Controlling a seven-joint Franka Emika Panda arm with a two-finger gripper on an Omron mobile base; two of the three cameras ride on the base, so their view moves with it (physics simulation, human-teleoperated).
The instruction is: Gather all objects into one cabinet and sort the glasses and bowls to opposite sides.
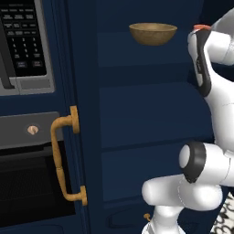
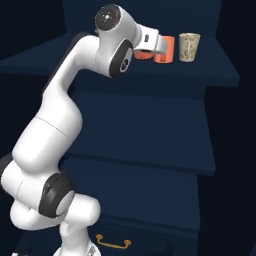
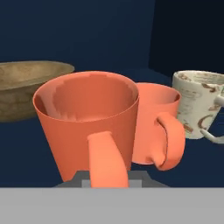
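My gripper [image 2: 151, 46] reaches onto the top shelf of the tall navy cabinet [image 1: 137, 114] and is shut on a coral-orange cup [image 3: 85, 113] by its handle side. The handle faces the hand camera and hides the fingertips. Just behind that cup, to its right, stands a second orange cup [image 3: 153, 118] [image 2: 166, 49]. Farther right is the cream cup [image 3: 197, 103] [image 2: 189, 47]. The olive-brown bowl [image 1: 153, 33] [image 3: 26, 85] rests at the left end of the same shelf, apart from the cups.
The cabinet door stands open at the left, with its curved brass handle [image 1: 64, 155]. Beyond it are the microwave [image 1: 23, 41] and the black oven [image 1: 27, 183]. Lower shelves [image 2: 145, 130] lie under the arm, and a drawer with a brass pull [image 2: 114, 243] sits at the bottom.
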